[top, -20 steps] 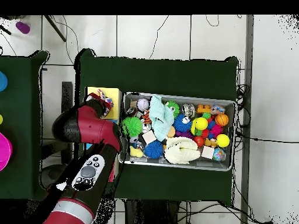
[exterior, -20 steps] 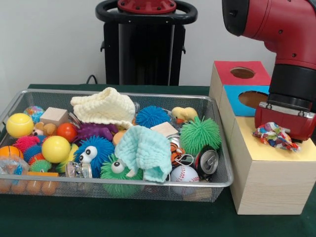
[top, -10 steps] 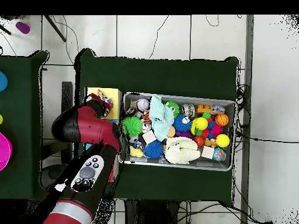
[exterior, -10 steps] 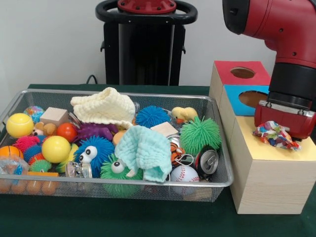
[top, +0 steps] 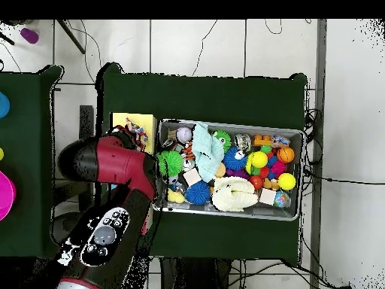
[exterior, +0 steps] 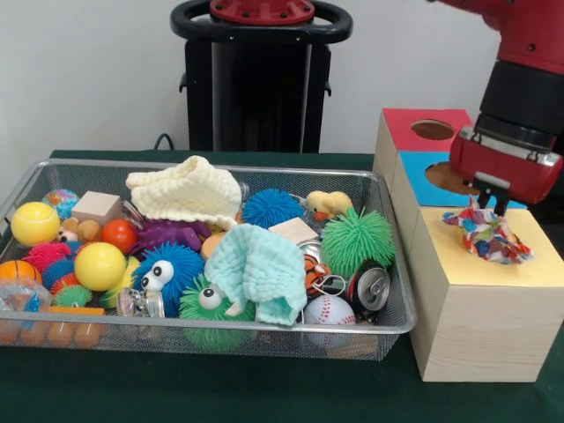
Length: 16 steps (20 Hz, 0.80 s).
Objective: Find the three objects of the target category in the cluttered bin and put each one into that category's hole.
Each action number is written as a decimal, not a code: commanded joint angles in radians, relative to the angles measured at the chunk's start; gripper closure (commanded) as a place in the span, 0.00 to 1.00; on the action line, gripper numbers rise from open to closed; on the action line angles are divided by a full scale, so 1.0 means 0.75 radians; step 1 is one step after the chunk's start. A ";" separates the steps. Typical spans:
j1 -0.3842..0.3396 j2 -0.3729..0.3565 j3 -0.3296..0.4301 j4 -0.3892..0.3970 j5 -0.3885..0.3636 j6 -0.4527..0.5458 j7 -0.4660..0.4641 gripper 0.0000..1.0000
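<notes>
Dark green cloth covers the table [exterior: 220, 397]; landmark is the wire mesh bin [exterior: 53, 337], rectangular, silver, packed full.

Nearest the bin's front wall: a white stitched baseball [exterior: 329, 310], a crushed metal can [exterior: 370, 287] right of it, a row of small orange balls [exterior: 48, 333] at the left front corner, and a clear plastic piece [exterior: 139, 302]. Just behind them sit a green fuzzy creature with one eye [exterior: 207, 304] and a blue spiky creature with two eyes [exterior: 167, 273]. A soft mint waffle-weave cloth [exterior: 260, 269] drapes mid-bin, partly covering the green creature. Left side of bin: smooth yellow balls [exterior: 99, 265] and a red ball [exterior: 118, 234]. A green rubbery spiky ball [exterior: 356, 240] is in the right part, and a purple spiky toy [exterior: 167, 233] sits mid-bin. Toward the bin's back wall: a cream knitted cloth [exterior: 187, 191], a blue spiky ball [exterior: 270, 208], a yellow duck [exterior: 329, 204] and a plain wooden block [exterior: 95, 207].

Right of the bin, touching its side, stands a long wooden box [exterior: 480, 308] with yellow, blue and red top sections; blue and red have round holes. A crumpled multicolour patterned cloth [exterior: 487, 233] lies on the yellow top, bunched. The gripper [exterior: 487, 196] hangs just above it, tips at the fabric's top; cannot tell whether the jaws are apart or pinching the cloth. The red arm [top: 113, 162] covers part of the box in the overhead view.
</notes>
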 commanded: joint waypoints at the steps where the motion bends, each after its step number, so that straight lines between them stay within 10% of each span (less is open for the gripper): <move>1: -0.036 -0.060 -0.026 -0.086 -0.111 0.271 0.093 1.00; 16: -0.071 -0.121 0.051 -0.027 -0.168 0.226 0.103 1.00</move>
